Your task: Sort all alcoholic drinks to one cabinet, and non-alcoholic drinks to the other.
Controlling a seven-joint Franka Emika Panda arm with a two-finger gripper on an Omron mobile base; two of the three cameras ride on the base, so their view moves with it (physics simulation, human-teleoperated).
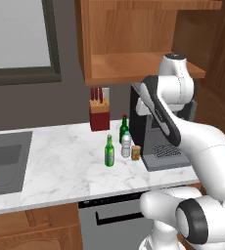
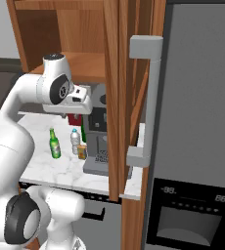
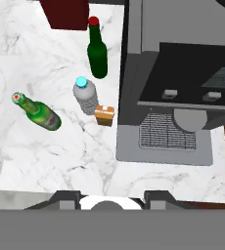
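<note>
Two wall cabinets hang above the marble counter (image 1: 60,166): the wide brown cabinet (image 1: 134,44) stands open with a bare shelf floor, and the narrower reddish cabinet (image 2: 129,93) sits beside the grey fridge (image 2: 202,122), seen mostly as its tall door edge-on. Below them a dark coffee machine (image 3: 178,93) occupies the counter's right end. A red knife block (image 1: 99,115) stands against the wall. All three bottles stand upright on the counter left of the coffee machine: darker green bottle with red cap (image 3: 97,49) nearest the knife block, clear water bottle with blue cap (image 3: 86,95) just in front of it, bright green bottle (image 3: 40,113) apart to the left. A small orange box (image 3: 104,115) touches or nearly touches the water bottle's base. The gripper (image 3: 112,197) hangs high above the counter, holding nothing; jaws are wide open.
</note>
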